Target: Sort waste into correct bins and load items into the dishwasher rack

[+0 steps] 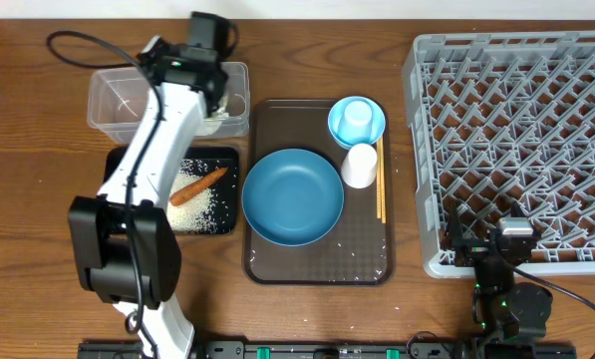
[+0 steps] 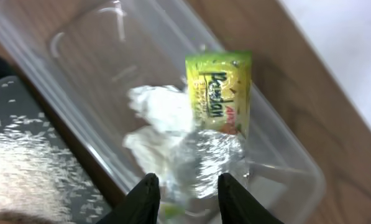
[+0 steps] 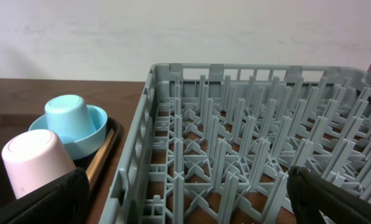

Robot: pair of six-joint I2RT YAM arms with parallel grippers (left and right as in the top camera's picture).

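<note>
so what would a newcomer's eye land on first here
The big grey rack on the right, then the blue bowl in the middle of the brown tray. Next the left gripper over the clear tub at top left, with a yellow-green wrapper and tissue inside, and the carrot on rice in the black tray beside it.

Left arm point(image 1: 152, 140) hides part of clear tub point(image 1: 118, 100) and black tray point(image 1: 217, 156) from above. Rack point(image 1: 516, 120) runs off right edge. Left wrist view blurred: wrapper point(image 2: 221, 93) print half legible, tissue point(image 2: 160, 115) smeared. Left tool point(image 2: 186, 190) clipped by bottom edge there; right tool point(image 3: 191, 199) just dark corners.
</note>
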